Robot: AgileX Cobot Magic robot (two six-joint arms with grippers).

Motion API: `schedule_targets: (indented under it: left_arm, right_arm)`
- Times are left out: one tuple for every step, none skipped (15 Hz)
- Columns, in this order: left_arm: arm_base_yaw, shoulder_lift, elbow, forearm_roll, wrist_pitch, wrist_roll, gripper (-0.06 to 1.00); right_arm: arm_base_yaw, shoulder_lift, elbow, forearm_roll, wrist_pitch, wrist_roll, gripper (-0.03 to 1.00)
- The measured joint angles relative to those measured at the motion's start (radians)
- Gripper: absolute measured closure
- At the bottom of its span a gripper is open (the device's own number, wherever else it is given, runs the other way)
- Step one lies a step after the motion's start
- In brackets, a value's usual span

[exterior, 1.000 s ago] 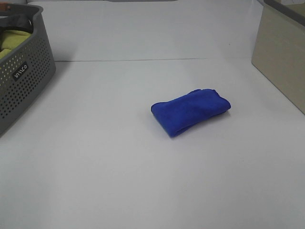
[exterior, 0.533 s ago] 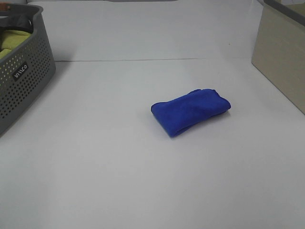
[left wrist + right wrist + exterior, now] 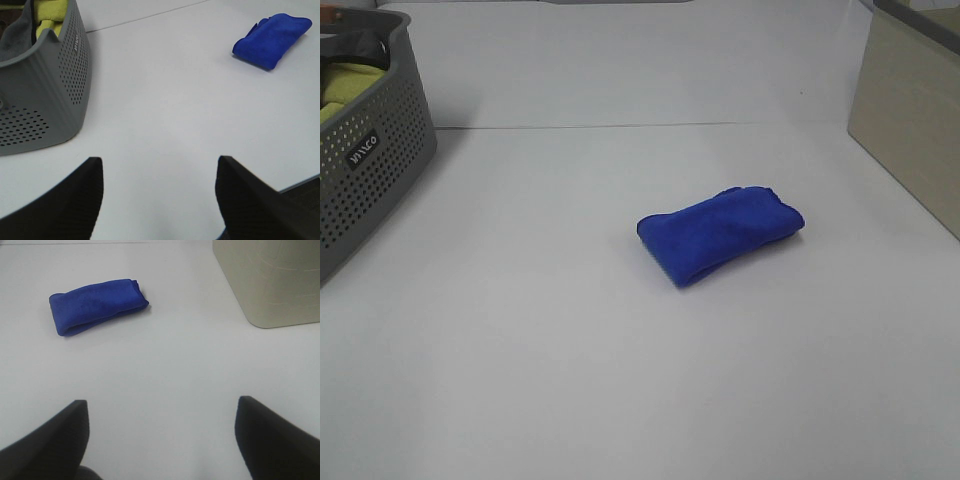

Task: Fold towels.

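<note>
One towel: the blue towel (image 3: 721, 236) lies on the white table (image 3: 620, 380), right of centre in the high view, already reduced to a compact, thick oblong.
Fold state: several layers appear stacked; one long side shows a rounded fold, and loose edges bunch slightly at the far end. No white tag is visible.
Fold quality: judged acceptable but not crisp; the outline is somewhat tilted and the far corner is uneven.
Left gripper (image 3: 157, 195): jaws spread wide, empty, poised over bare table. The towel (image 3: 272, 38) is well apart from it, and the basket (image 3: 45, 95) is nearer.
Right gripper (image 3: 160, 437): jaws spread wide, empty, poised over bare table. The towel (image 3: 95, 306) is well apart from it, with the beige box (image 3: 272, 280) off to the other side.
Arms in high view: neither arm shows, so both are judged drawn back from the work area.
Basket: grey, perforated, at the table's left edge (image 3: 365, 160); it holds a yellow-green cloth (image 3: 47, 15) and some grey fabric.
Done: folding of the blue towel appears complete or nearly so.
Left: possibly a final squaring of the loose end. Whether the basket cloth belongs to the job cannot be told.
</note>
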State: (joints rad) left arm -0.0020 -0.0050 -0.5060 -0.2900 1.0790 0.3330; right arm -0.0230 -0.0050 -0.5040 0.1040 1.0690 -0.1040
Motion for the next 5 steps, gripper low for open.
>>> schedule_targets:
  left_arm:
    - [0.0, 0.0, 0.0, 0.0, 0.0, 0.0, 0.32]
    - [0.0, 0.0, 0.0, 0.0, 0.0, 0.0, 0.32]
    - [0.0, 0.0, 0.0, 0.0, 0.0, 0.0, 0.32]
    - [0.0, 0.0, 0.0, 0.0, 0.0, 0.0, 0.32]
    - [0.0, 0.0, 0.0, 0.0, 0.0, 0.0, 0.32]
  right_arm:
    - [0.005, 0.0, 0.0, 0.004, 0.0, 0.002, 0.21]
    - [0.005, 0.0, 0.0, 0.01, 0.0, 0.004, 0.21]
    - [0.005, 0.0, 0.0, 0.014, 0.0, 0.005, 0.21]
    - [0.005, 0.0, 0.0, 0.023, 0.0, 0.005, 0.21]
    - [0.005, 0.0, 0.0, 0.035, 0.0, 0.005, 0.21]
